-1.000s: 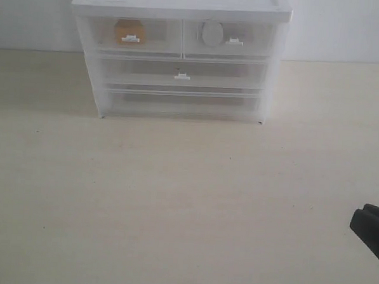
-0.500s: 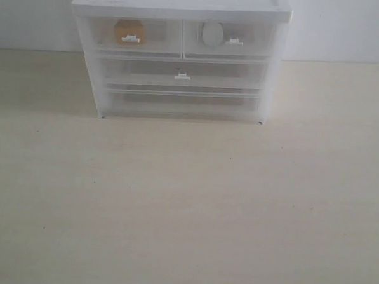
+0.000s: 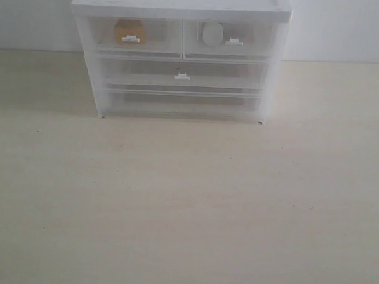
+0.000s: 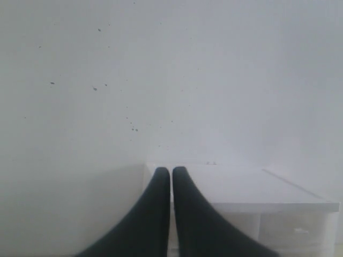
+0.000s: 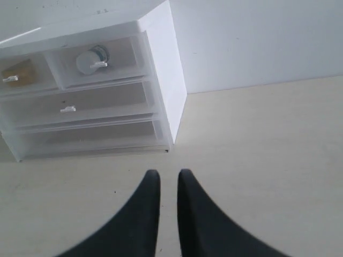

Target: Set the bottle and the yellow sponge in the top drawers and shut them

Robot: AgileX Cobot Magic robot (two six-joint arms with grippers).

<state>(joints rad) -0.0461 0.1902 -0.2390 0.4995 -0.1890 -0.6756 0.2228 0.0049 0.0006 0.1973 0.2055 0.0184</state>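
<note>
Jaws of left gripper (image 4: 171,170) pressed together, empty, raised beside top of cabinet (image 4: 241,187). Jaws of right gripper (image 5: 169,174) almost closed, thin gap, nothing between, over table (image 5: 257,139) in front of cabinet. Yellow sponge (image 3: 129,31) inside left of the 2 top drawers (image 3: 158,36). Bottle (image 3: 212,34) on its side inside right one, cap toward front. Both pushed in flush.

Soft, even, washed-out light; faint shadow beside cabinet (image 3: 184,3) on table (image 3: 173,211); left end effector (image 4: 171,171) edges blurred.
</note>
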